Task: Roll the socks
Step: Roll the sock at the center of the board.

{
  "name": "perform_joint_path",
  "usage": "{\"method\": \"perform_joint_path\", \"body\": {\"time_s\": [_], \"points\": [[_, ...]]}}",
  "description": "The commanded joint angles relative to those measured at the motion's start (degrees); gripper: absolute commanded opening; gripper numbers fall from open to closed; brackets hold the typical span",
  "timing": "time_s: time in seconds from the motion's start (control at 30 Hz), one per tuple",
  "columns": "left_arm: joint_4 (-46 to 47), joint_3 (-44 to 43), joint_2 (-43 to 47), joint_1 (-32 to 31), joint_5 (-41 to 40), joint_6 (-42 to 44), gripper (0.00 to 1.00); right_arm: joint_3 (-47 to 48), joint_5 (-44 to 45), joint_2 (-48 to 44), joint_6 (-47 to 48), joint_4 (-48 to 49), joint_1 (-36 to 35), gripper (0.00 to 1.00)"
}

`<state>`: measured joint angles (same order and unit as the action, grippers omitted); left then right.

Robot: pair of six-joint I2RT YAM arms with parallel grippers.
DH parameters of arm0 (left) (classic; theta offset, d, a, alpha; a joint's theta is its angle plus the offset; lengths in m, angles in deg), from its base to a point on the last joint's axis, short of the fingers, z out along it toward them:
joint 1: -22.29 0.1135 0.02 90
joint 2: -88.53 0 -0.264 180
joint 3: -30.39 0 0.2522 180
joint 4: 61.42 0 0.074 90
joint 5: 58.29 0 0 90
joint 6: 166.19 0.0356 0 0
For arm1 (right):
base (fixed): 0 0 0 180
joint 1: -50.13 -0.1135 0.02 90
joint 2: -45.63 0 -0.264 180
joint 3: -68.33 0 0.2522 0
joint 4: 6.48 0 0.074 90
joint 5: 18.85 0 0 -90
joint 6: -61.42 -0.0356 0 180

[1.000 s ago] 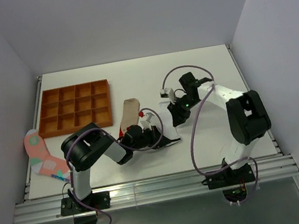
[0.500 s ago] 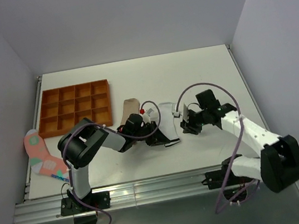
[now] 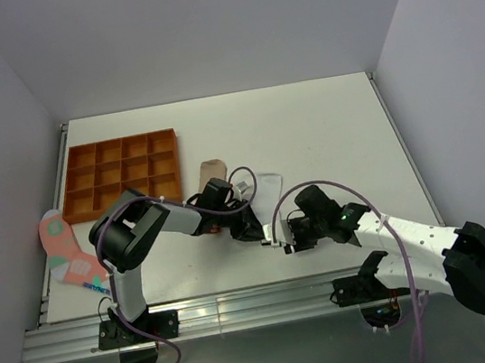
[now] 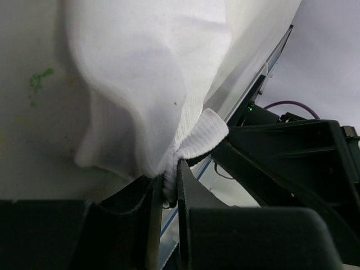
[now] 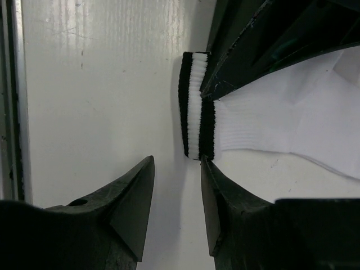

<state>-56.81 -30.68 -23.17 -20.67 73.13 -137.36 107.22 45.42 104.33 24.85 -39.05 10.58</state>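
The white sock (image 3: 268, 187) with black cuff stripes lies at the table's middle. My left gripper (image 3: 248, 227) is shut on it; the left wrist view shows its jaws (image 4: 167, 183) pinching a fold of the white fabric (image 4: 152, 84). My right gripper (image 3: 276, 235) is open and empty, just on the near side of the sock. In the right wrist view its gap (image 5: 177, 163) sits just short of the striped cuff (image 5: 197, 107), apart from it. The beige sock (image 3: 211, 171) lies behind the left gripper. The red spotted sock (image 3: 64, 249) lies at the table's left edge.
An orange compartment tray (image 3: 121, 173) stands at the back left. The left gripper's black fingers (image 5: 253, 39) lie over the cuff right ahead of the right gripper. The table's near metal rail (image 3: 243, 305) runs just on the near side of the right wrist.
The right arm has swung from the far right of the white sock round to its near side, at the cuff. The left gripper has kept its hold and shifted slightly left.
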Motion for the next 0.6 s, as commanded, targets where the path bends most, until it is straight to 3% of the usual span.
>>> {"method": "perform_joint_path", "body": {"time_s": [0.0, 0.27, 0.57], "points": [[-17.67, 2.84, -4.05, -0.19, -4.96, 4.39, 0.00, -1.48, 5.16, 0.28, 0.89, 8.33, -2.98, 0.46], [-18.19, 1.96, -5.46, -0.11, -4.60, 5.70, 0.00, -5.34, 8.68, -3.23, -0.34, 16.34, -5.62, 0.47], [-20.21, 1.08, -5.90, 0.16, -4.16, 6.41, 0.00, -6.31, 10.96, -4.64, -0.87, 14.76, -11.68, 0.47]]}}
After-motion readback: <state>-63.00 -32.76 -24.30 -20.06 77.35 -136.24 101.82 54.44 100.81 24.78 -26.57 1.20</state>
